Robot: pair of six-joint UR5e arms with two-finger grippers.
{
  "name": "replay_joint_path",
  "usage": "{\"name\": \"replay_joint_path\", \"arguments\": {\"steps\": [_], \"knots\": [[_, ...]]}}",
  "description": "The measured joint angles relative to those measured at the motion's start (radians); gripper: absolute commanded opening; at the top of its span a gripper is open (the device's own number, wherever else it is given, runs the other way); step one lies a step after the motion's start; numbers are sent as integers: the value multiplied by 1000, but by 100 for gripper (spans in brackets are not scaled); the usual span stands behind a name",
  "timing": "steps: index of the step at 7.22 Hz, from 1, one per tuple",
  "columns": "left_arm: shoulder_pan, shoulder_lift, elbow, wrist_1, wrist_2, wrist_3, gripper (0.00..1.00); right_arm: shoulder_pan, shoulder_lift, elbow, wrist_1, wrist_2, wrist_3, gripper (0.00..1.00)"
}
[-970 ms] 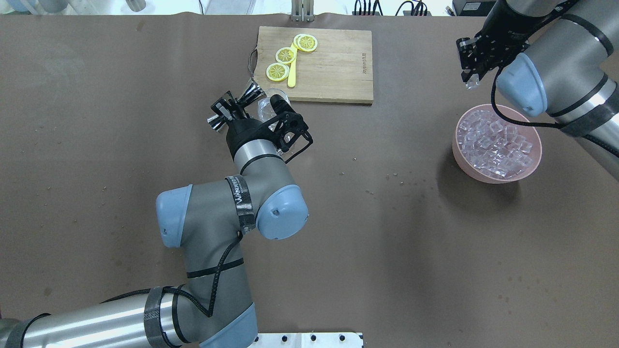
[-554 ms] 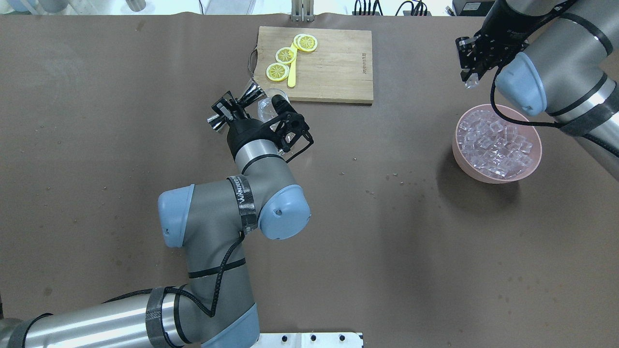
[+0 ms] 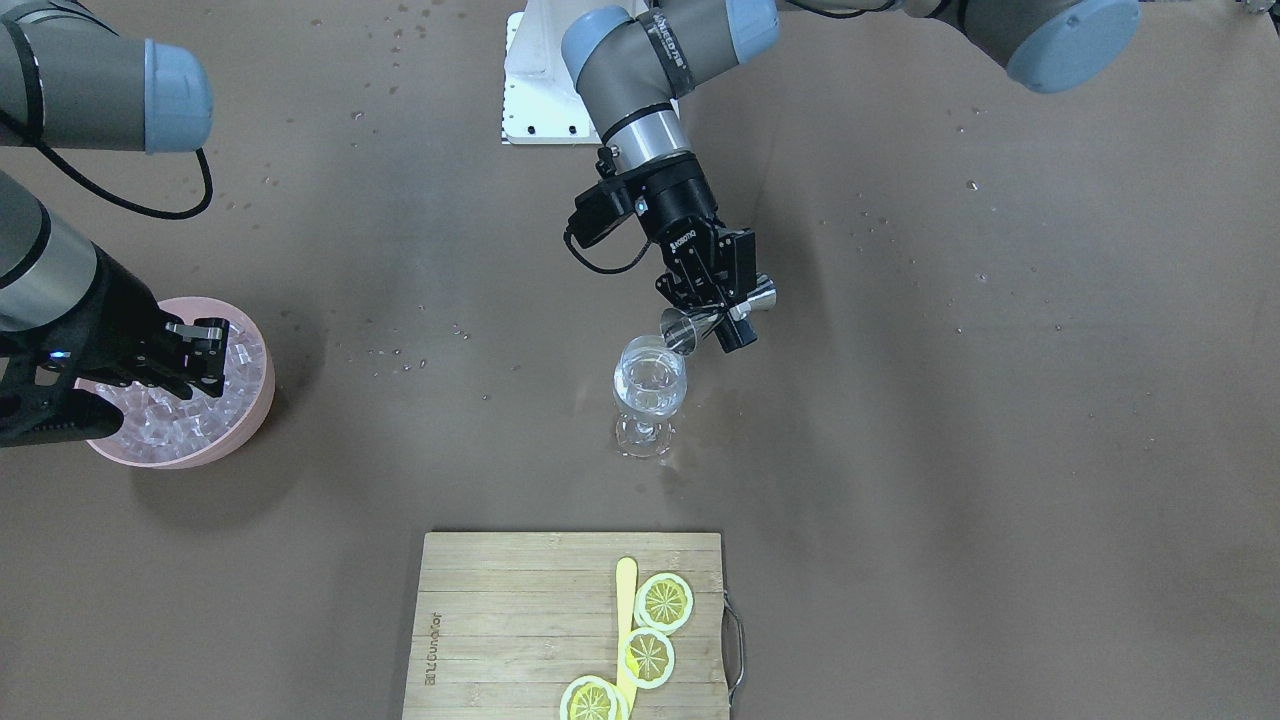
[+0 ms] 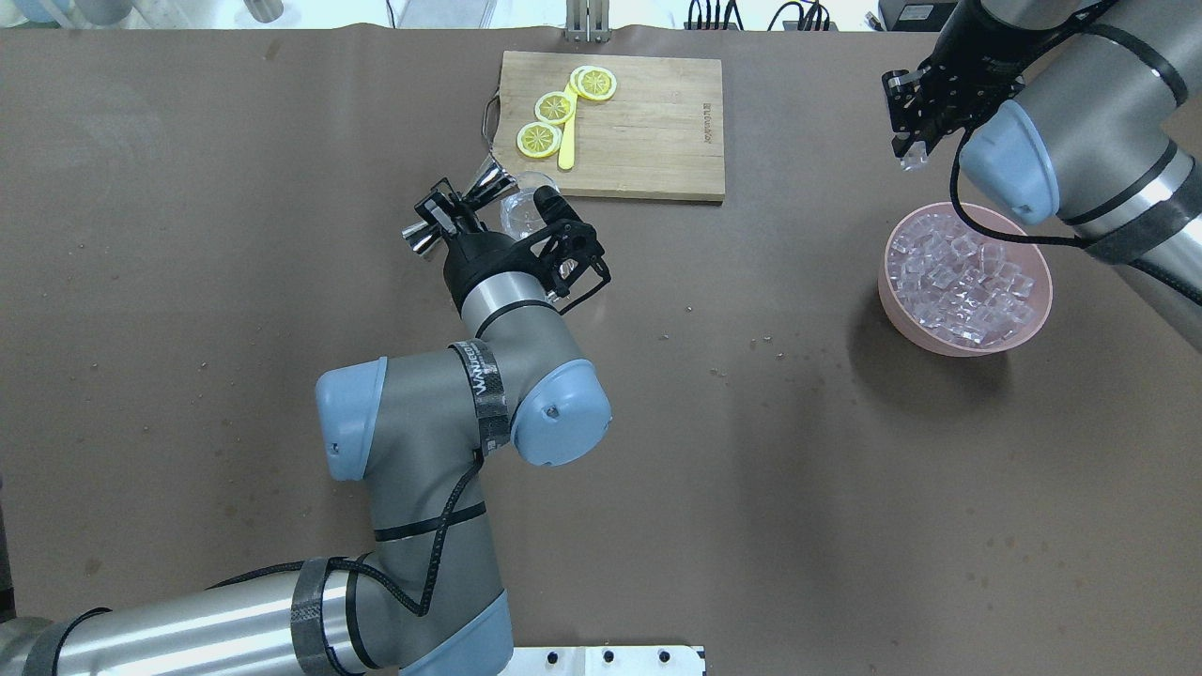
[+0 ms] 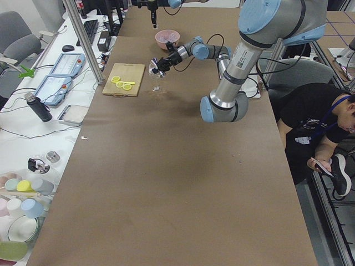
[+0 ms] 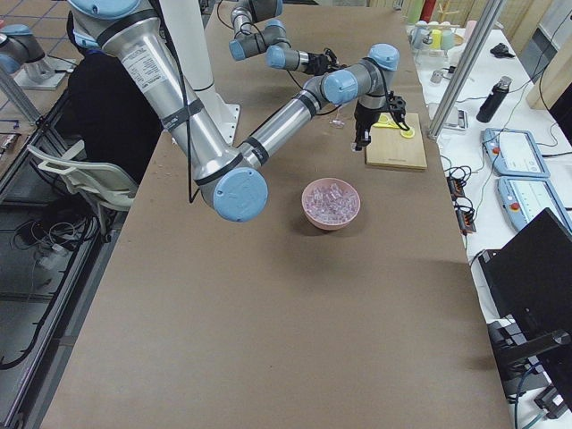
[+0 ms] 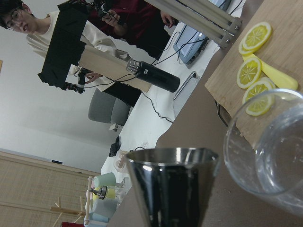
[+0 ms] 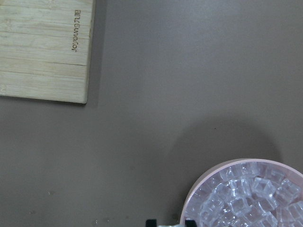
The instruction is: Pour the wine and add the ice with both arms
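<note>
Dead centre of the counter (image 3: 950,450) there's a wine glass (image 3: 650,390), upright. The left hand (image 3: 722,310) clamps a steel jigger (image 3: 690,330), tipped toward the rim from about 1 o'clock. Over at 9 o'clock the right hand (image 3: 213,358) hangs above a pink bowl (image 3: 255,400) of ice (image 3: 160,425). Cutting board (image 3: 500,620) with lemon slices (image 3: 665,600) sits at 6 o'clock.

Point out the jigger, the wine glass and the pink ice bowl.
jigger (image 3: 684,333), exterior front-facing view, on its lower cup.
wine glass (image 3: 650,385), exterior front-facing view, on its bowl.
pink bowl (image 3: 262,398), exterior front-facing view, on its outer wall.
</note>
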Motion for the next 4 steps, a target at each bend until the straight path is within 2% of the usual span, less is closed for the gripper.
{"name": "replay_joint_path", "arguments": {"steps": [4], "knots": [[-5, 1, -28, -7, -1, -9, 5, 0, 1, 0, 1, 1, 1, 0]]}}
